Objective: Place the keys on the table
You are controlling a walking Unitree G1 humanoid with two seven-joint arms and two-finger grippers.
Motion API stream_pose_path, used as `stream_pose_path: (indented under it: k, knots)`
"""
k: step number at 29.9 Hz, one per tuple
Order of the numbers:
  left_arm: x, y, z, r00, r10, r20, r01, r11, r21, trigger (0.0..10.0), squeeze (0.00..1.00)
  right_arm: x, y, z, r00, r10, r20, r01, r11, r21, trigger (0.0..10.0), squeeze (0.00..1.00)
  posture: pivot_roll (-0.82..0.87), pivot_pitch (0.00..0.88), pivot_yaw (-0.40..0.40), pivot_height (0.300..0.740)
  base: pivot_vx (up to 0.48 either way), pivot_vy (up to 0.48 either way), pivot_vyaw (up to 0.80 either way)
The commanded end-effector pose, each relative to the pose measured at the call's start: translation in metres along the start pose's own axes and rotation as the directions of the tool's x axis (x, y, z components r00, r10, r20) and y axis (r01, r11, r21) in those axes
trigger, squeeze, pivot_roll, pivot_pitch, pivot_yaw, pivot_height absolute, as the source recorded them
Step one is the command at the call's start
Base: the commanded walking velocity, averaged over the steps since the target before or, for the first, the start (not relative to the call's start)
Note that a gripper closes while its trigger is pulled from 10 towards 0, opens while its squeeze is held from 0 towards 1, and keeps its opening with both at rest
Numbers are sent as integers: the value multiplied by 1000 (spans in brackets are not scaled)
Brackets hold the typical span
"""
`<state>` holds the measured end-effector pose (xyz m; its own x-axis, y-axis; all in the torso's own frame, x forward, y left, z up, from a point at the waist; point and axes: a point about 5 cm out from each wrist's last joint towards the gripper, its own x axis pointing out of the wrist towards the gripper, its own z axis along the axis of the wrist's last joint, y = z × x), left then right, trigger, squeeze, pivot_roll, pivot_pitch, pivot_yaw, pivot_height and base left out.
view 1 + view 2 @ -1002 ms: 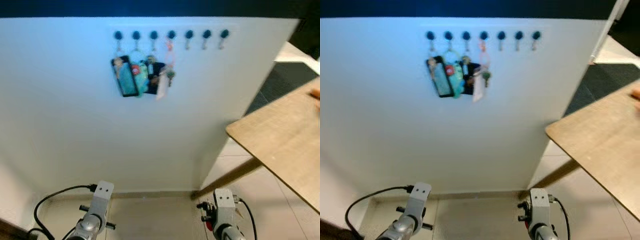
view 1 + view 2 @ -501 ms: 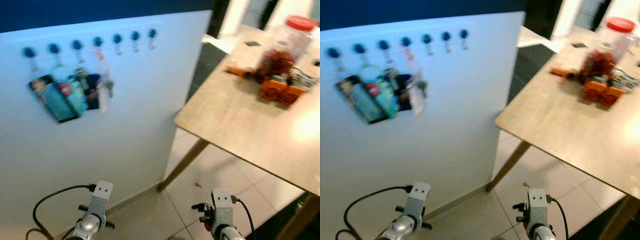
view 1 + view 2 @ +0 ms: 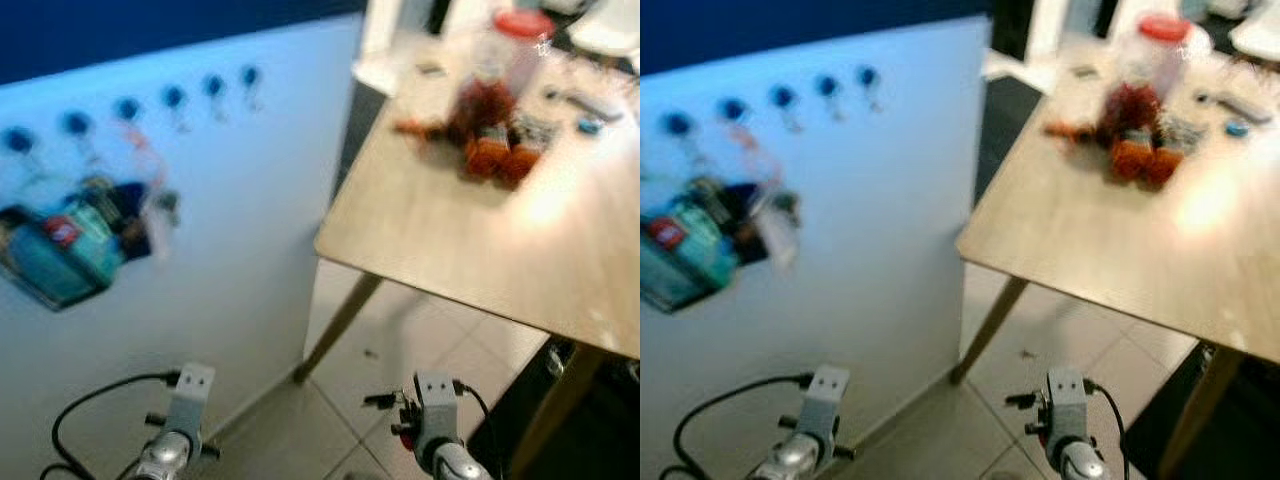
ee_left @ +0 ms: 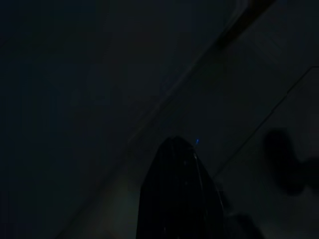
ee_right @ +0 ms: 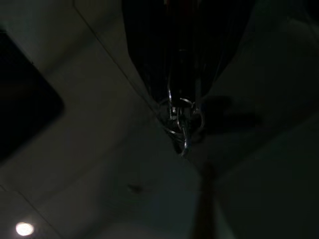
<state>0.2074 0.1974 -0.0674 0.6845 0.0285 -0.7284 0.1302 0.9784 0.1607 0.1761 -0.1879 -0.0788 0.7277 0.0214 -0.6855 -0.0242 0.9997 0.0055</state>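
My right gripper (image 5: 182, 107) hangs low over the tiled floor, shut on a bunch of metal key rings (image 5: 180, 124) that dangle from its fingertips. In the eye views the right arm (image 3: 433, 410) hangs at the bottom, near the leg of the light wooden table (image 3: 440, 240) that spreads up to the right. The left arm (image 3: 185, 400) hangs idle by the white board. Its gripper (image 4: 180, 149) shows as one dark closed tip in a very dark view.
A white board (image 3: 230, 260) on the left carries a row of blue hooks (image 3: 172, 97) with other key bunches and tags (image 3: 80, 235). On the table stand a red-lidded jar (image 3: 505, 60) and orange items (image 3: 495, 155). Tiled floor (image 3: 400, 340) lies under the table.
The whole picture has swung left as the camera turns right: the board slid leftward and the table with its jar came into fuller view. Both arms still hang low.
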Motion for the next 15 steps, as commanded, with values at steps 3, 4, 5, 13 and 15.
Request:
stream_pose_path:
  k: [3, 4, 5, 13, 15]
  knots:
    - [-4, 2, -16, 999, 12, -43, -13, 1000, -11, 10000, 0, 4, 2, 10, 999, 10, 34, -10, 1000, -17, 10000, 0, 58, 10, -35, 740, 0, 0, -800]
    - [-5, 3, -16, 999, 14, -43, -14, 1000, -12, 10000, 0, 4, 2, 10, 999, 11, 35, -11, 1000, -18, 10000, 0, 58, 10, -35, 740, 0, 0, -800]
    - [-5, 3, -16, 999, 14, -43, -14, 1000, -12, 10000, 0, 4, 2, 10, 999, 11, 35, -11, 1000, -18, 10000, 0, 58, 10, -35, 740, 0, 0, -800]
    - [-5, 2, -16, 999, 20, -37, -21, 999, -24, 10000, 0, 5, 3, 14, 999, 23, 41, -21, 999, -31, 10000, 0, 59, 10, -40, 740, 0, 0, -800]
    - [-5, 3, -16, 999, 21, -37, -22, 999, -25, 10000, 0, 5, 2, 14, 999, 24, 41, -22, 999, -32, 10000, 0, 59, 12, -41, 740, 0, 0, -800]
